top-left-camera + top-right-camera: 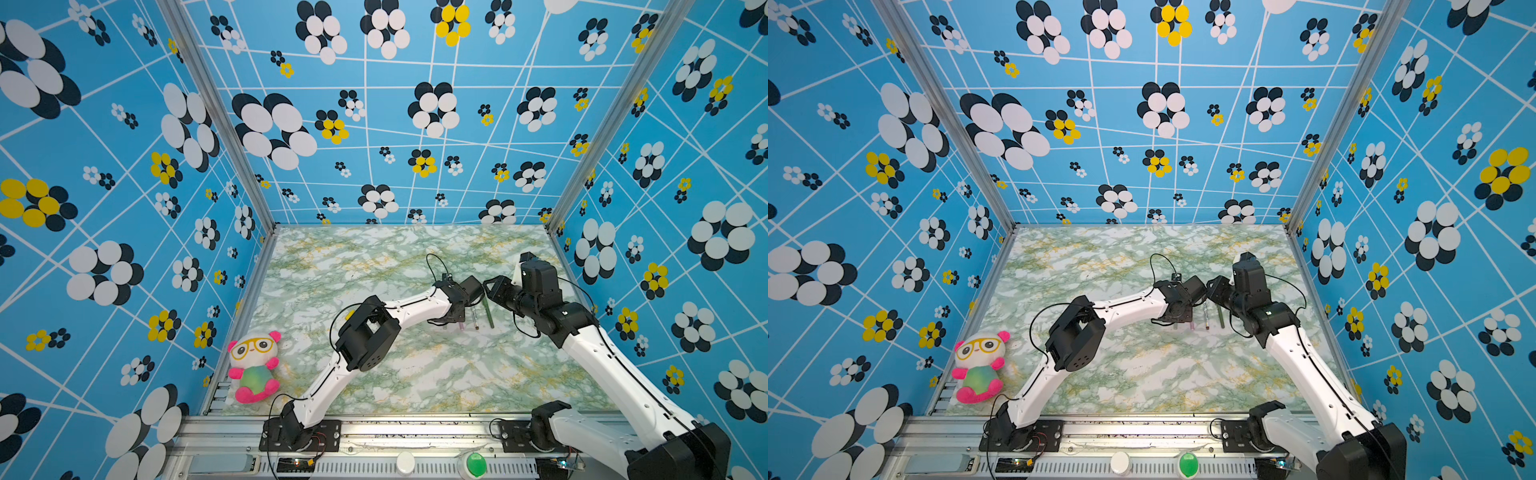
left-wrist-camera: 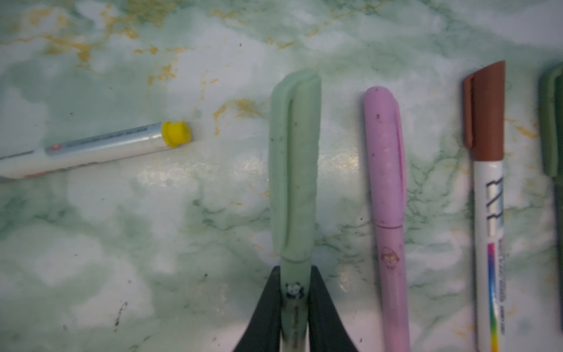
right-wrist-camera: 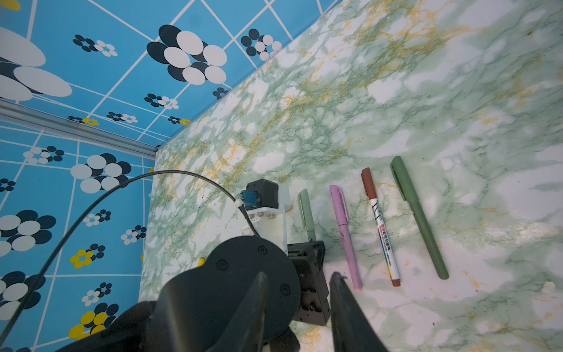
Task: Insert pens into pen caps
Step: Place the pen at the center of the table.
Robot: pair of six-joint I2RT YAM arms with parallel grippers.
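Pale grey-green pen [image 2: 295,170]: capped, raised side clip, small dark specks.

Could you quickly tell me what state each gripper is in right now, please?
Left gripper: closed on the barrel of the pale grey-green pen.
Right gripper: open, holding nothing.

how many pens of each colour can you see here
pale grey-green pen: 1
pink pen: 1
white pen with brown cap: 1
dark green pen: 1
white pen with yellow end: 1
total: 5
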